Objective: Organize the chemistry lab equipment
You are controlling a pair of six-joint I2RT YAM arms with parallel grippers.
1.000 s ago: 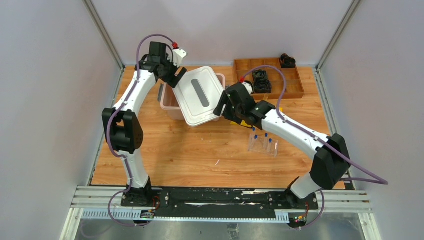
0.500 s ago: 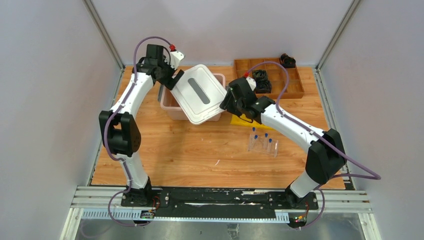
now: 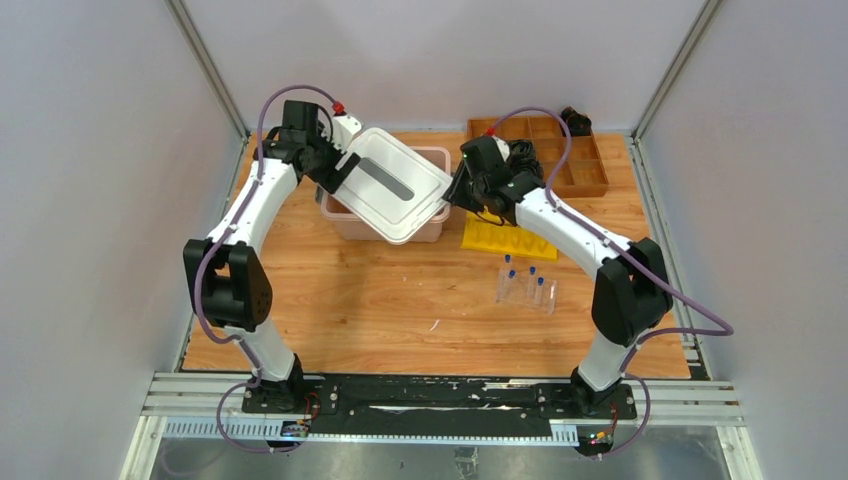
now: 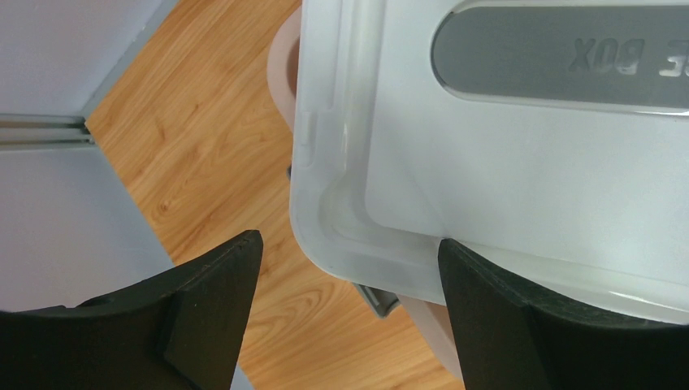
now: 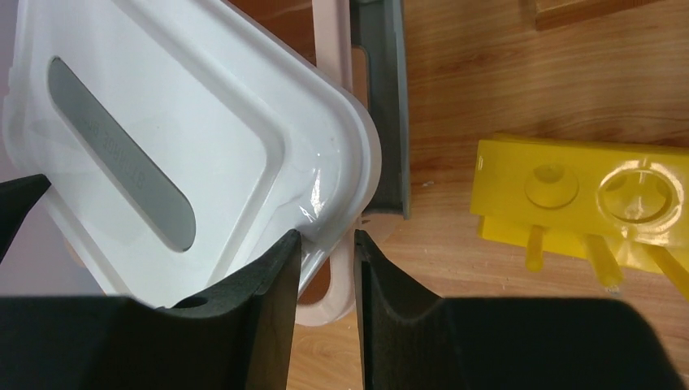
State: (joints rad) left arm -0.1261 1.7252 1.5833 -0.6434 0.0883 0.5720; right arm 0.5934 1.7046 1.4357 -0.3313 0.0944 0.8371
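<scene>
Tubes (image 3: 512, 272) with blue caps stand nearest me in the clear tube rack (image 3: 527, 292), at about 4 o'clock on the table (image 3: 380, 310), well apart from both of my hands. Just beyond it, at 3 o'clock, lies a yellow moulded stand (image 5: 569, 203) with round recesses and pegs.

Farther out, at 11 to 12 o'clock, is the pink bin (image 3: 345, 222). The white lid (image 3: 395, 185) lies skewed and tilted over it. My right hand (image 5: 325, 237) is closed to a narrow gap on the lid's corner rim at the 3 o'clock side. My left hand (image 4: 349, 244) is spread wide around the opposite corner, and I cannot see either finger pressing on it. At the far 1 o'clock corner sits the wooden tray (image 3: 590, 185) holding black coiled bundles (image 3: 522, 155).

The risks, as I judge them:
- A pinch on one corner is a poor hold, so the lid could pivot or slip out.
- The lid is turned off square, so its rim may ride up on the bin's wall or trap the grey latch (image 5: 380, 106) instead of seating.
- My right forearm hangs above the yellow stand and near the rack, so a dropped elbow could topple the tubes.

The grey strip on the lid carries raised lettering. From my left wrist it appears upside down and ends in "E BOX", with the rest cut off. I see no other writing.
</scene>
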